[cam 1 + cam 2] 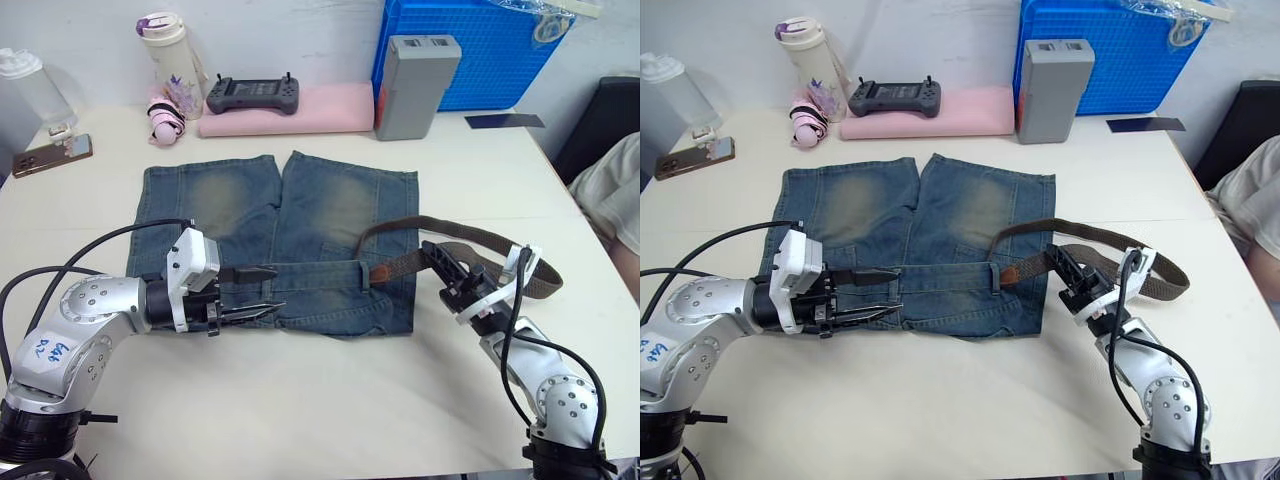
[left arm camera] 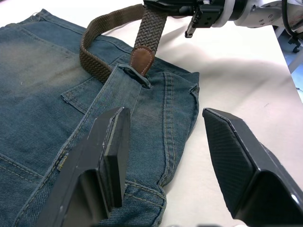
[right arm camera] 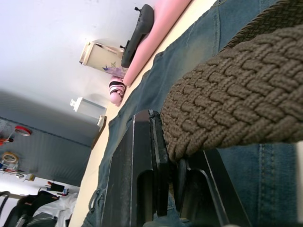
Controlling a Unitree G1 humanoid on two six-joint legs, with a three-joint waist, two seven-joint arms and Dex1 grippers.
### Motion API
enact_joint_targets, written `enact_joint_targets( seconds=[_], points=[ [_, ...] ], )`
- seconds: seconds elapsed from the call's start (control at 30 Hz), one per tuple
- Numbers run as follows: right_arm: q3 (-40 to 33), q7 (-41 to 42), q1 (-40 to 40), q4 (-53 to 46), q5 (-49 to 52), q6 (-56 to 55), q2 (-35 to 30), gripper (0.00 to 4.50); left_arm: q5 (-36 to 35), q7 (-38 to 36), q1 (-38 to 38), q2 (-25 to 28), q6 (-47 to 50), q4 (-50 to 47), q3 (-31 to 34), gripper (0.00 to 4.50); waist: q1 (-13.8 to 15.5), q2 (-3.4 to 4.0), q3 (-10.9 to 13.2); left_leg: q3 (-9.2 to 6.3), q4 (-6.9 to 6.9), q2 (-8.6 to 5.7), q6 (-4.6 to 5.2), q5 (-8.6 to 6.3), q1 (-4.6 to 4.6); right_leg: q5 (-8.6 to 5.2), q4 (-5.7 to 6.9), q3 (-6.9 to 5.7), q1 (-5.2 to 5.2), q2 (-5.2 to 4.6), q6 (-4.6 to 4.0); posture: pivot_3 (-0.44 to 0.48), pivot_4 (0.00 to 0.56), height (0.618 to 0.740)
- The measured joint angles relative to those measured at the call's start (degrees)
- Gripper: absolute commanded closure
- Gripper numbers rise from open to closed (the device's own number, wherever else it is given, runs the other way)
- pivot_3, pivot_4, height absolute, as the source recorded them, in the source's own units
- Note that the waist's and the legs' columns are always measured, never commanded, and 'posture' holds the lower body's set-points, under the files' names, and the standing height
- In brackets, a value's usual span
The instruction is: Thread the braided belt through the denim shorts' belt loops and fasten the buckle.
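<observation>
1. Right gripper (image 1: 443,262) is clenched on the belt (image 1: 500,252), just right of the shorts (image 1: 280,240).
2. Left gripper (image 1: 262,291) is held open over the waistband.
3. Belt's tan tip (image 2: 141,61) is seen at a belt loop (image 2: 134,75).

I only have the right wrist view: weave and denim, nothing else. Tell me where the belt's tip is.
Observer: The tan tip sits at a belt loop on the waistband of the shorts, on the robot's right side.
Operator: Give me the left gripper's state.
Observer: The left gripper is open, its fingers over the middle of the waistband, apart from the belt.
Operator: Report where the rest of the belt runs.
Observer: From the right gripper, shut on it, the belt loops over the table beside the shorts and arcs back across the right leg.
</observation>
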Motion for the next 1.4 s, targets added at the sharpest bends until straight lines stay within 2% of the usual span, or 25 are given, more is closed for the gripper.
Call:
enact_joint_targets(
  seconds=[0.3,0.73,1.17,1.4],
  points=[
    [1.73,2.81,-0.35,2.62,-4.66,-0.48,3.31,4.5,-0.09,0.6,0.04,0.0,0.94,-0.36,0.1,1.78,-0.15,0.01,0.0,0.0,0.0,0.0,-0.01,0.01,0.02,0.0,0.02,0.01,0.0,0.01,0.0,0.0,0.15,0.728],
    [2.83,6.79,-3.5,8.52,-22.46,-5.9,5.85,4.5,-0.53,0.71,0.03,0.0,2.18,-2.02,0.11,1.78,-0.12,0.01,-0.01,0.0,0.0,0.0,-0.04,0.02,0.01,0.0,0.03,0.01,-0.01,0.02,0.0,0.0,0.15,0.728],
    [2.53,9.24,-3.51,7.89,-25.48,-6.68,9.03,4.5,-0.53,0.14,-0.56,0.06,2.74,-1.97,0.11,1.78,-0.18,0.01,-0.01,0.0,0.0,0.0,-0.04,0.02,0.02,0.0,0.05,0.01,-0.01,0.02,-0.01,0.0,0.15,0.728],
    [8.19,7.91,-3.52,6.15,-28.6,-3.94,11.77,4.5,-0.52,-0.3,-1.4,0.07,2.78,-1.8,0.09,1.78,-0.71,0.02,-0.02,0.0,-0.01,0.0,-0.06,0.03,0.04,0.0,0.07,0.02,-0.01,0.03,-0.01,0.0,0.15,0.728]
  ],
)
